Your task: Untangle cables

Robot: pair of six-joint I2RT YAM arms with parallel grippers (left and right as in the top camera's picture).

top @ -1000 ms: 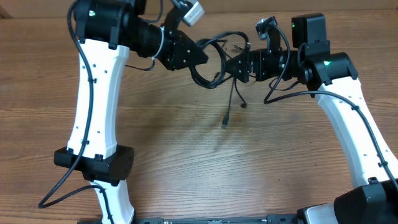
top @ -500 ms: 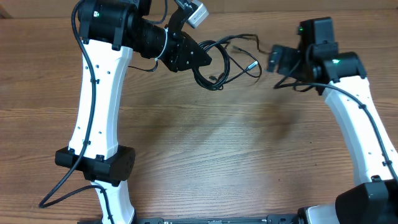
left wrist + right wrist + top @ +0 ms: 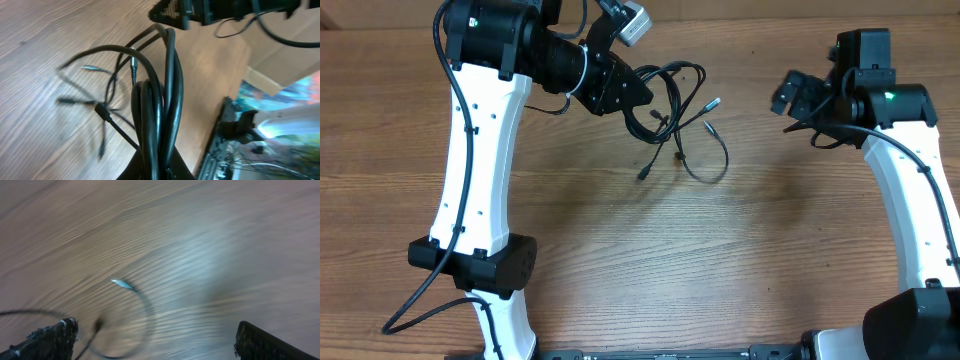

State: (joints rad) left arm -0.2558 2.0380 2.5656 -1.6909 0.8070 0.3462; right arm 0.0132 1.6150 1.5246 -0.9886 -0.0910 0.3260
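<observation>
The cables (image 3: 670, 95) form a tangled black bundle at the table's far middle, with my left gripper (image 3: 642, 97) shut on its looped part. Loose ends trail from it: one silver plug tip (image 3: 713, 101) points right, another end (image 3: 645, 175) lies lower, and a thin loop (image 3: 708, 168) curves on the wood. In the left wrist view the thick strands of the cables (image 3: 160, 100) run up from between my jaws (image 3: 157, 172). My right gripper (image 3: 788, 93) is open and apart from the bundle, to its right. Its wrist view is blurred and shows a plug tip (image 3: 122, 284) beyond the open right gripper (image 3: 157, 345).
The wooden table (image 3: 620, 250) carries the two arms' white links and bases. The right arm's black wrist (image 3: 210, 10) shows at the top of the left wrist view. Equipment beyond the table's edge (image 3: 235, 130) appears there too.
My right gripper has pulled back to the right, away from the bundle. The loose cable ends have dropped and spread lower on the table. The left gripper stays put with its hold.
</observation>
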